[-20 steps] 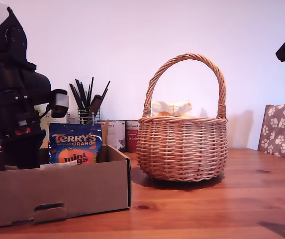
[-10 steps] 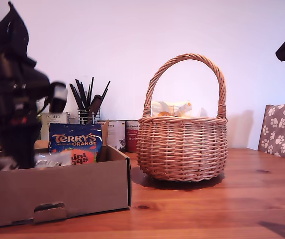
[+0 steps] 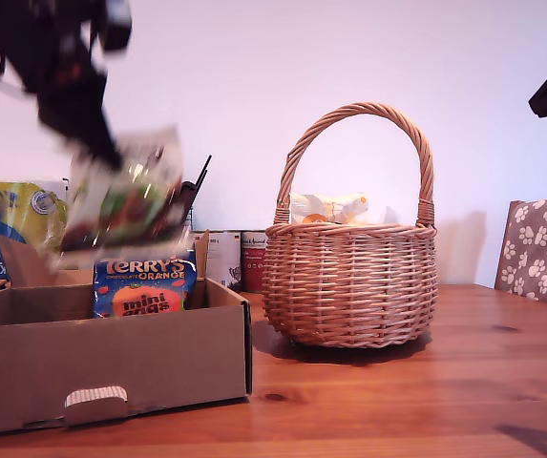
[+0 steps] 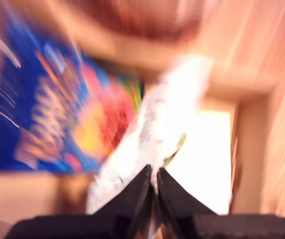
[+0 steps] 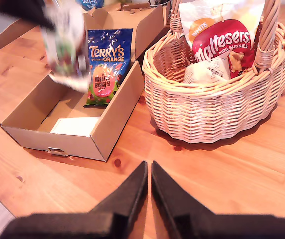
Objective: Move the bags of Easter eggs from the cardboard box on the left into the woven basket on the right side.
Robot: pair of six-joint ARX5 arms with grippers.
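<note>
My first gripper [image 3: 101,148] is shut on a pale whitish bag of Easter eggs [image 3: 125,196], which hangs blurred above the cardboard box [image 3: 111,363] at the exterior view's left. Its jaws [image 4: 153,172] pinch the bag's edge [image 4: 157,134]. A blue Terry's bag [image 3: 144,286] stands inside the box [image 5: 112,124]. The woven basket [image 3: 349,281] stands to the exterior view's right of the box with a Maltesers bag [image 5: 222,42] in it. My second gripper [image 5: 148,167] is shut on nothing, high over the table in front of box and basket.
A yellow-and-blue kitchen towel pack [image 3: 6,229] stands behind the box, with tins [image 3: 240,258] and black utensils [image 3: 192,196] beside it. A paw-print chair back [image 3: 540,248] is at the exterior view's right edge. A white card [image 5: 75,126] lies on the box floor.
My first gripper has risen out of the box, carrying the whitish bag up with it. The Terry's bag, box and basket have stayed put.
</note>
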